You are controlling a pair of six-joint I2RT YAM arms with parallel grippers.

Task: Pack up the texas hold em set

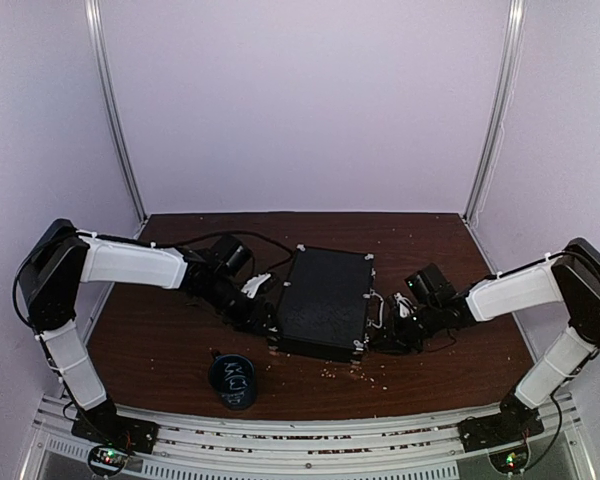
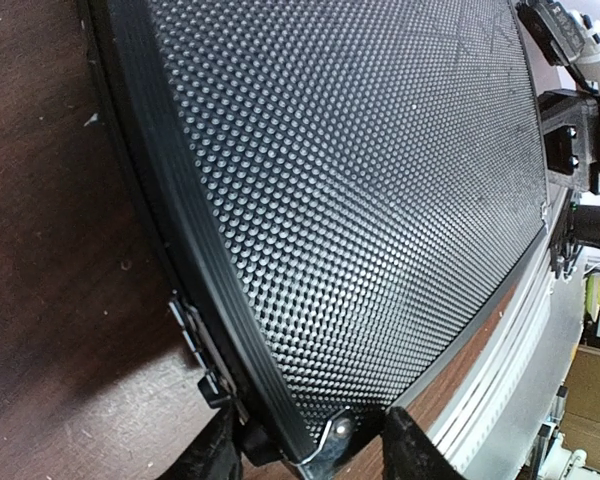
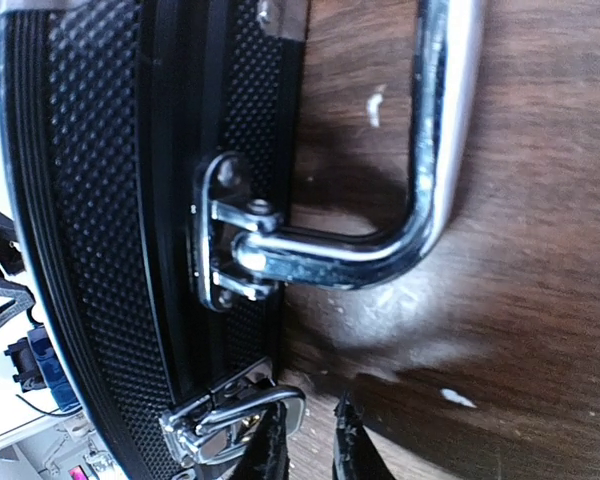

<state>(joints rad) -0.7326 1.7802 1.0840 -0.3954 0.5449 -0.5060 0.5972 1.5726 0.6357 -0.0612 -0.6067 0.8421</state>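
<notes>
**Both arms at the closed case**

We see a dark brown wooden table (image 1: 160,340) set inside pale lilac walls (image 1: 300,100), with pale crumbs (image 1: 365,375) scattered along its near part. The case (image 1: 325,300) lies flat in the middle of the table, slightly turned. Its lid is down, so what is inside is hidden.

The left arm (image 1: 130,262) rises from its base and bends at a high elbow by the left wall. Its white forearm then runs right and down to the case's left side. In the left wrist view, the left gripper (image 2: 315,455) straddles a silver-capped corner of the case. One finger stands on each side of the corner, and they are still closing on it.

The right arm (image 1: 515,288) mirrors this pose, reaching left to the case's right side. The right gripper (image 3: 310,445) has its tips barely parted, with only bare wood in the thin gap. It sits just beside a chrome latch (image 3: 230,420) on the case wall. Above the latch in that view, the metal handle (image 3: 435,150) lies folded out over the table.

The case's black dimpled skin shows no lettering that we can read. A dark round cup (image 1: 233,378) stands near the table's front edge, apart from the case. The white scribbles on it are too small for us to make out.
</notes>
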